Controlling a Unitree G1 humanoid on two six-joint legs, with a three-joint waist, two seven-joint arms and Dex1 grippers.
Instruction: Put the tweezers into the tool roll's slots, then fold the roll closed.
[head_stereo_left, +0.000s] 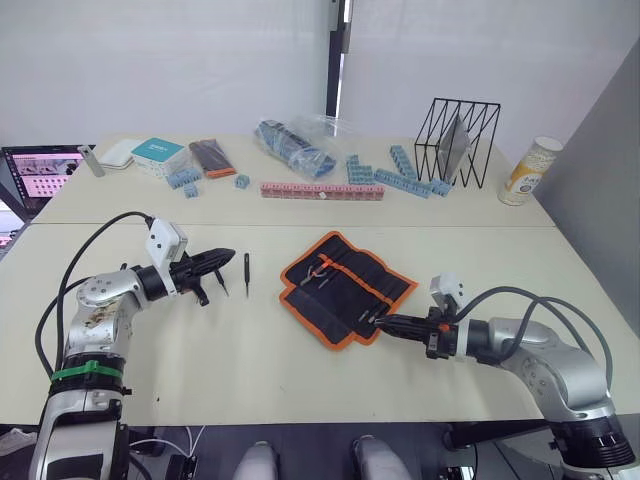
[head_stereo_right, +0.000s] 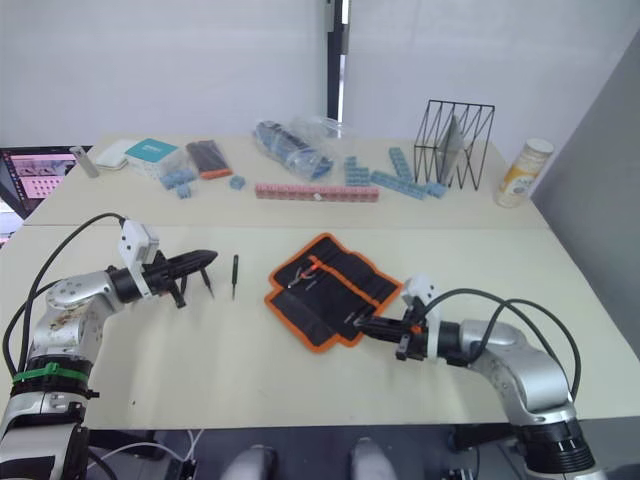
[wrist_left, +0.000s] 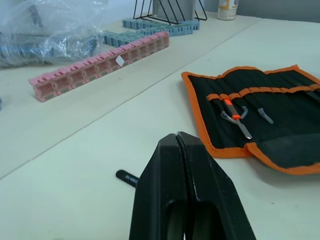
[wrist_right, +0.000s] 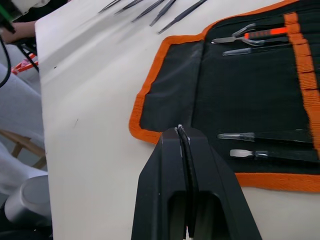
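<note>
Tweezers (head_stereo_left: 246, 272) not yet stowed lay loose on the worktop, one slim black piece we could make out clearly, its long axis running from near edge to far edge, just beyond the tips of our left gripper (head_stereo_left: 226, 257). That gripper's two black fingers were pressed together on nothing, and the loose piece sat slightly past and below their line. We judged the left arm much the nearer one for that pick, and that it would need to part its fingers and turn across the piece's length.

Our right gripper (head_stereo_left: 383, 322) was clenched as well, holding nothing, its tips at the near right edge of the tool roll (head_stereo_left: 345, 283). The roll lay open and flat near the middle of the worktop, set cornerwise, with its orange binding all round. Several tools already sat in the slots (wrist_right: 260, 145), two by the right gripper's tips and two more, one with an orange grip, toward the roll's far left end.

Farther off, along the far edge, stood a pink strip of small bins (head_stereo_left: 322, 190) and a black wire rack (head_stereo_left: 457, 142).
</note>
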